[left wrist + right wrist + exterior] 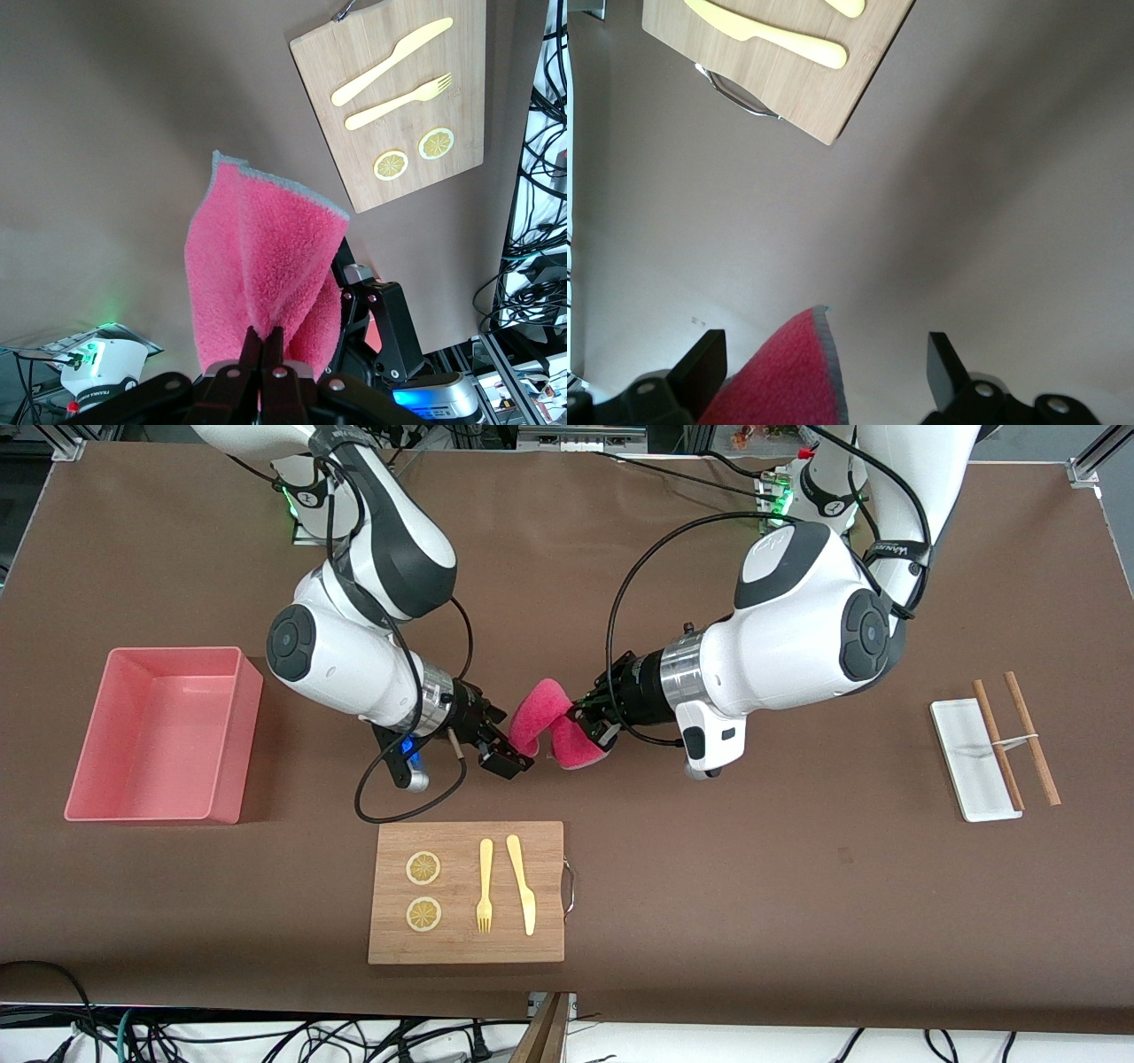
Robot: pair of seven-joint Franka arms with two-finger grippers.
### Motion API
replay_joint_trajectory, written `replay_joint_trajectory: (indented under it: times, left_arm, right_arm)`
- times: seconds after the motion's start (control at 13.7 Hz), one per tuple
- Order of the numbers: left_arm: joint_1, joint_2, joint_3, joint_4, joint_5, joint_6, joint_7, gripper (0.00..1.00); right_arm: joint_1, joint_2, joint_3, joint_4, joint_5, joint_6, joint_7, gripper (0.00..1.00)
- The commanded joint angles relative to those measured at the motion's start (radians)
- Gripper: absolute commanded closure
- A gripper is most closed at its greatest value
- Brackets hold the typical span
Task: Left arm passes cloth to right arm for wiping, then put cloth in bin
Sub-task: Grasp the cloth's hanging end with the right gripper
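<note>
- Front view: left hand [592, 722], fingers pressed together, pinches the cloth [551, 722] in the air above the bare worktop [709, 886]
- Right hand [507, 751] has fingers spread, a cloth edge between them
- Bin [164, 735] sits at the right arm's end
- Wooden board [467, 892] lies nearer the camera

Both arms wear glossy white shells with dark grey joint caps and a silver ring at each wrist. Black cables loop loosely off them. The left claw [592, 722] and right claw [512, 755] are black; a blue light, perhaps a camera's, glows under the right wrist.
</note>
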Motion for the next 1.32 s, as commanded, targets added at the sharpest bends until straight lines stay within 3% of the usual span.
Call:
replay_joint_trajectory:
  times: [0.0, 0.15, 0.44, 0.66, 0.95, 1.25]
  left_arm:
    - [0.000, 0.015, 0.002, 0.030, -0.021, -0.004, -0.014, 1.00]
    - [0.000, 0.015, 0.002, 0.030, -0.021, -0.004, -0.014, 1.00]
    - [0.000, 0.015, 0.002, 0.030, -0.021, -0.004, -0.014, 1.00]
    - [0.003, 0.015, 0.002, 0.030, -0.023, -0.006, -0.014, 1.00]
    - [0.006, 0.015, 0.002, 0.030, -0.023, -0.006, -0.014, 1.00]
    - [0.006, 0.015, 0.002, 0.030, -0.023, -0.006, -0.014, 1.00]
  right_arm:
    - [0.004, -0.005, -0.003, -0.004, 0.027, 0.000, 0.015, 0.00]
    - [0.004, -0.004, -0.003, -0.005, 0.075, -0.001, 0.015, 0.00]
    - [0.004, 0.002, -0.003, -0.007, 0.082, -0.004, 0.012, 0.02]
    - [0.004, 0.004, -0.003, -0.007, 0.092, -0.003, 0.012, 0.36]
    - [0.004, 0.005, -0.003, -0.005, 0.137, -0.003, 0.015, 0.37]
    - [0.004, 0.005, -0.003, -0.007, 0.160, -0.004, 0.012, 0.67]
